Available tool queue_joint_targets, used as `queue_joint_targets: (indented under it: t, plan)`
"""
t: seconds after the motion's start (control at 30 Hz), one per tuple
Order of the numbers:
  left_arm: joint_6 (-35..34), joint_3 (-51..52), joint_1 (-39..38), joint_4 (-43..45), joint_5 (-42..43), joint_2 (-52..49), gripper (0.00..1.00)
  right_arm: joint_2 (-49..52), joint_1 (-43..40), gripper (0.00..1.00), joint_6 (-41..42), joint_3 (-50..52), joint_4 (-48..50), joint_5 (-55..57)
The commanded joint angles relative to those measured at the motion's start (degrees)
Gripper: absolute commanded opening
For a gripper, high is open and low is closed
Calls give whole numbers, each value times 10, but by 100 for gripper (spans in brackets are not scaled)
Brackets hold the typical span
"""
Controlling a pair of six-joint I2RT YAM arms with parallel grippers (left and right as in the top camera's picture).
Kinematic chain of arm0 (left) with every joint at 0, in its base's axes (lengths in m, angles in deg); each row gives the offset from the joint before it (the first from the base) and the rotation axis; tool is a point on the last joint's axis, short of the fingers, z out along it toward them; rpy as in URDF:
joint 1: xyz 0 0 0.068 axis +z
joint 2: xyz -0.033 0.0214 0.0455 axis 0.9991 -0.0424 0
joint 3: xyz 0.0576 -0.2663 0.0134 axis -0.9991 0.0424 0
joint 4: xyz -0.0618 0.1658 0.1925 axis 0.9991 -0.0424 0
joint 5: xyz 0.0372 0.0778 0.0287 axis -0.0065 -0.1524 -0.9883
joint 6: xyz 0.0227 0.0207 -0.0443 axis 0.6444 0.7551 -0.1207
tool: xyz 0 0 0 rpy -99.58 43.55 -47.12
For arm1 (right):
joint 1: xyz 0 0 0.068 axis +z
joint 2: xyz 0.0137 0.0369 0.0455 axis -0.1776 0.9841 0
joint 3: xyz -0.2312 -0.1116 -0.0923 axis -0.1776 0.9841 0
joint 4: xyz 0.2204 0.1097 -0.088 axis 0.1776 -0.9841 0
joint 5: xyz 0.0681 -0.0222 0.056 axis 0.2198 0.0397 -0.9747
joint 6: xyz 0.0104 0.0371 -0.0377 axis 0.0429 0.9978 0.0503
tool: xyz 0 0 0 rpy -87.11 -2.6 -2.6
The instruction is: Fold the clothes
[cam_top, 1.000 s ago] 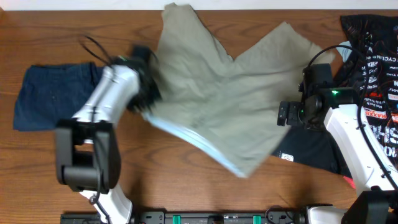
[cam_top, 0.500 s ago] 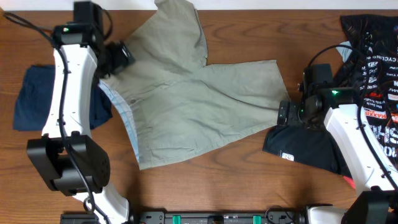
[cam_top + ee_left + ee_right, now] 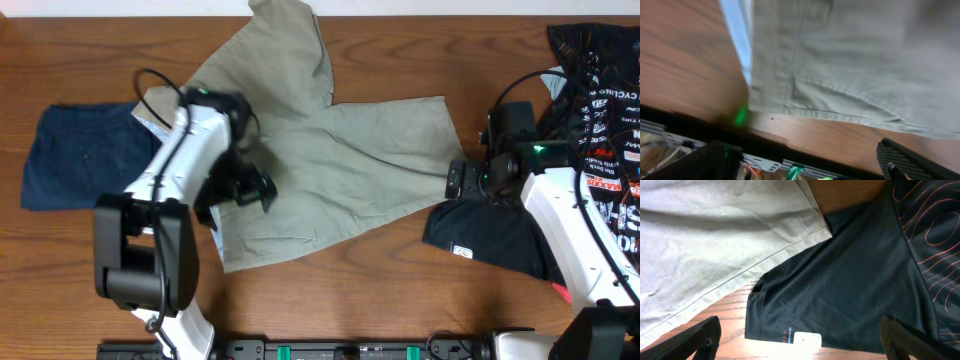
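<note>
Light khaki cotton shorts [image 3: 340,175] lie spread flat mid-table, one leg pointing to the far edge, the other to the right. Waistband w/ pale blue lining is at near-left. Left pincer [image 3: 250,188] is over the waist area. Wrist view: fingers [image 3: 900,162] wide apart, nothing btwn them, hem and wood beyond. The tips don't touch cloth. Right pincer [image 3: 458,183] is just beside the right leg's hem, fingers [image 3: 695,342] also spread wide, gripping nothing. Below it the khaki hem meets a black synthetic garment w/ white label [image 3: 490,240]. Folded navy-blue shorts [image 3: 70,160] at left side, black printed jersey [image 3: 600,80] at far-right corner.
</note>
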Motion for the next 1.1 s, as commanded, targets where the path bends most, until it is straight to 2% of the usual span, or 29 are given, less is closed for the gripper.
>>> queue_joint_targets:
  t: [0.0, 0.23, 0.53, 0.67, 0.87, 0.9, 0.93, 1.07]
  plan:
    - [-49, 48, -33, 15, 2, 25, 98, -9, -19, 99, 3, -1, 1, 6]
    - [-120, 170, -99, 91, 1, 169, 98, -8, -57, 99, 55, 0, 12, 3]
    - [-257, 332, -110, 201, 14, 383, 98, 34, -75, 99, 27, 0, 75, -79]
    - [-268, 383, -110, 258, 59, 421, 98, 78, -75, 99, 27, 0, 106, -79]
    - [-268, 408, -110, 281, 63, 413, 98, 143, -81, 98, 30, 0, 155, -78]
    - [-268, 408, -110, 282, 63, 410, 98, 154, -85, 95, 35, 0, 168, -78]
    - [-268, 408, -110, 283, 63, 409, 98, 162, -89, 88, 40, 0, 181, -79]
    - [-268, 408, -110, 292, 63, 406, 98, 193, -105, 38, 42, 0, 232, -87]
